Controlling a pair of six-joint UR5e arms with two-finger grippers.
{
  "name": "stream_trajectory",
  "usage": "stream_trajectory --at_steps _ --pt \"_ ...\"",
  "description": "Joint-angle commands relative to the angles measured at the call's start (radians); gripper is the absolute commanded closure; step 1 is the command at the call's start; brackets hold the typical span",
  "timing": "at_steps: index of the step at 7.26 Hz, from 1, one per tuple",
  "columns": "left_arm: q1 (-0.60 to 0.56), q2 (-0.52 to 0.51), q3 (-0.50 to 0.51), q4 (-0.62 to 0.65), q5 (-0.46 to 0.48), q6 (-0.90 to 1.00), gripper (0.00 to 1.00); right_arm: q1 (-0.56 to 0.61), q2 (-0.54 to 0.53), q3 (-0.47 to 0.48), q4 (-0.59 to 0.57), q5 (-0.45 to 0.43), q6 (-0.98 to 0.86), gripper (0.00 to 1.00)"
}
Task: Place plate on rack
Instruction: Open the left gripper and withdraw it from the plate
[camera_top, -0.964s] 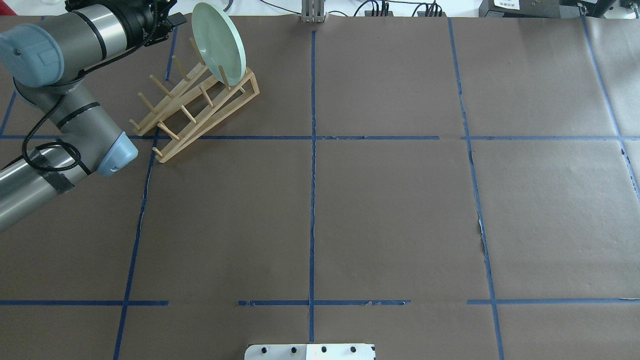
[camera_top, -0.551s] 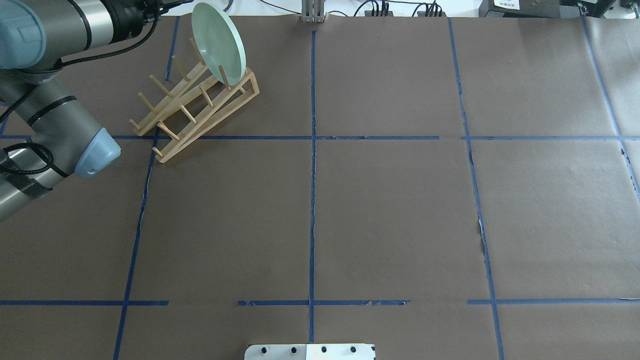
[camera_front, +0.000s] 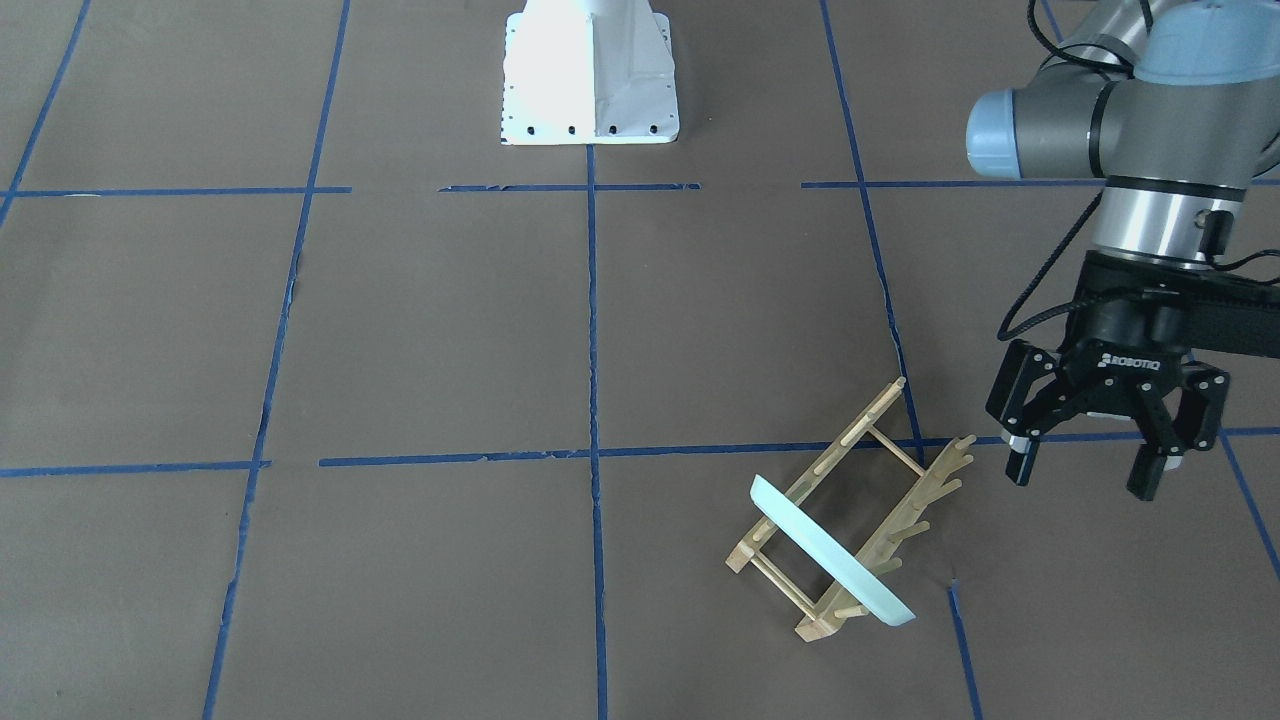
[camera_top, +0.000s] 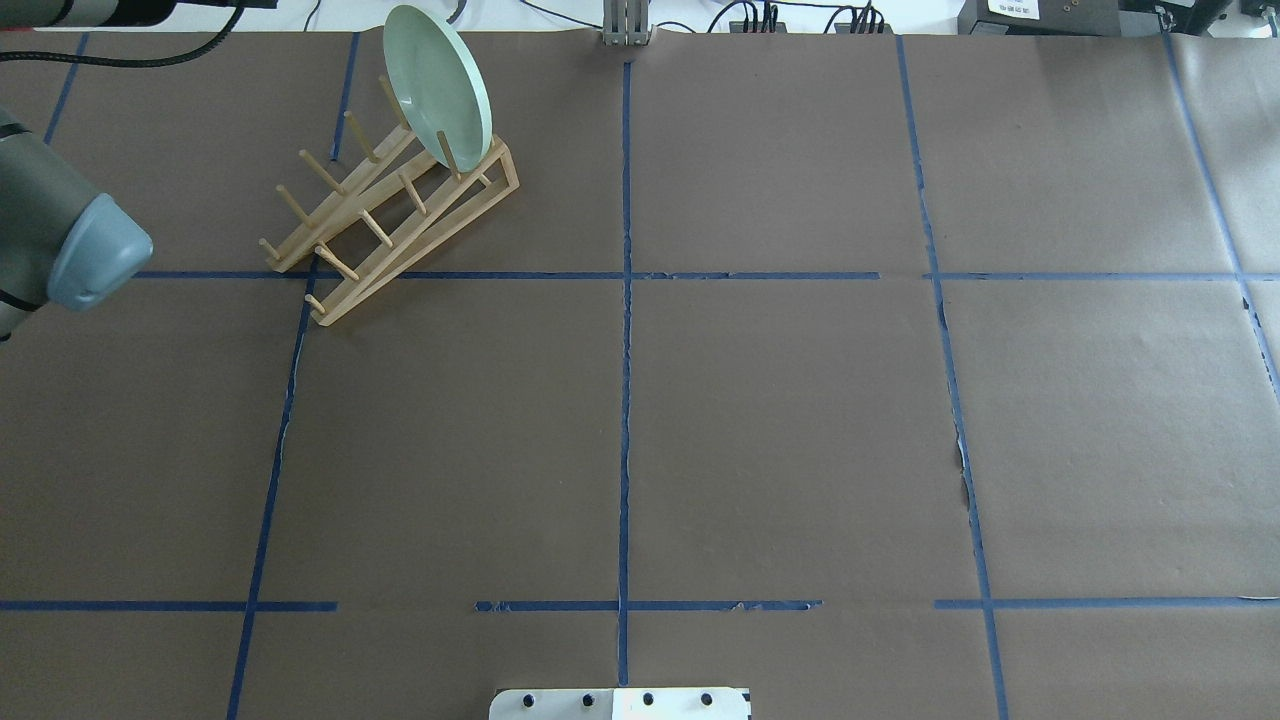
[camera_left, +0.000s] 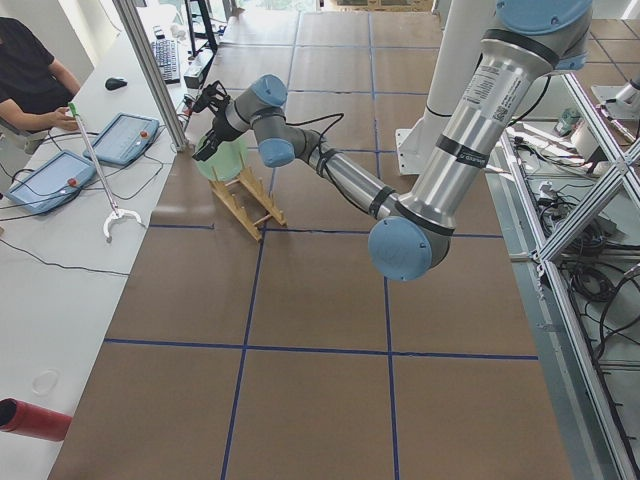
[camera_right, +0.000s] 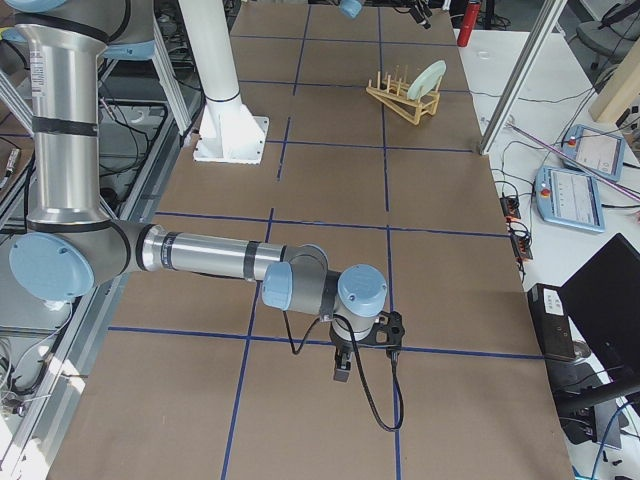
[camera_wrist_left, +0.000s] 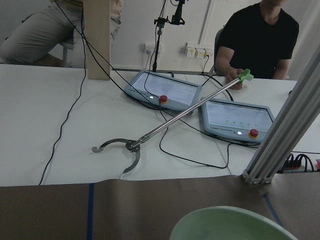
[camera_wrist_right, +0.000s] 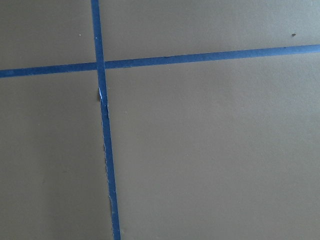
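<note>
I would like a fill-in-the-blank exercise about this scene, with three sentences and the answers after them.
1. The plate stands on edge in the ___.
2. The left gripper is ___ and holds nothing.
3. The tape lines on the table are ___.
Missing words: rack; open; blue.

Robotics lab. Evid.: brown-paper surface w/ blue tape grid, alu. frame post, 2 teach pendants w/ red e-stop btns, seated operator, loose cables.
</note>
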Motion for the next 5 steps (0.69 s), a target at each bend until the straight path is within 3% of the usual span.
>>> stream_trajectory --at_steps 1,4,5 --pt "-0.113 0.006 0.020 0.192 -0.226 0.253 0.00 0.000 0.001 0.000 0.000 0.000 -0.001 0.00" --pt "-0.292 0.071 0.054 0.455 -0.494 0.484 0.00 0.000 0.000 0.000 0.000 0.000 0.001 0.00" --pt "-0.325 0.121 0.057 0.516 -0.533 0.584 0.00 0.000 0.000 0.000 0.000 0.000 -0.001 0.00"
